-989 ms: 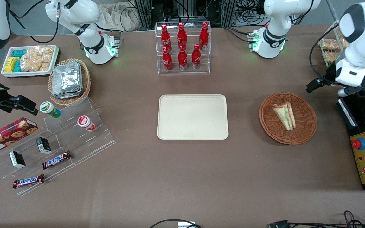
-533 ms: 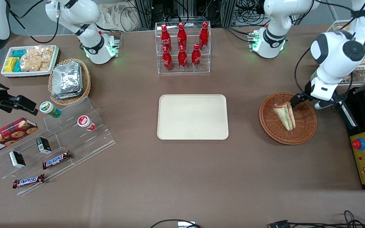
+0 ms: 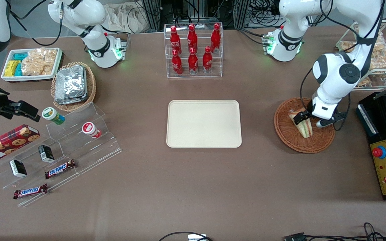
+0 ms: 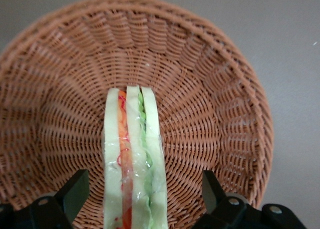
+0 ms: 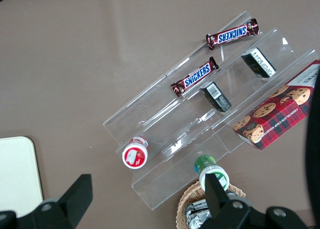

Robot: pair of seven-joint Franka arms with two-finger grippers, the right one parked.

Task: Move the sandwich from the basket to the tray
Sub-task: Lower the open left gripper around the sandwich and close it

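The working arm's gripper [image 3: 305, 117] hung low over the round wicker basket [image 3: 320, 142], its two dark fingers [image 4: 75, 191] spread wide apart with nothing between them touching either pad. The sandwich [image 3: 303, 124], a clear-wrapped wedge of white bread with orange and green filling, lay in the basket directly beneath the gripper. In the wrist view, the sandwich [image 4: 132, 161] sat centred in the gap between the fingers, a clear margin of woven basket [image 4: 210, 94] showing on each side of it.

The relation that mattered most was the alignment. The wedge's long axis ran straight away from the wrist, in line with the gap, so the fingers stood either side of its bread faces, across its narrow thickness. Its filling edge faced up toward the camera. Judged from this, the grasp looked well lined up: the hand seemed to need only to descend a little more and squeeze across the slices, gently, as the bread would crush easily.

The cream rectangular tray [image 3: 203, 123] lay well apart from the gripper, toward the parked arm's end of the table, with bare brown tabletop [image 3: 256, 134] between it and the basket. The transfer had not yet begun.
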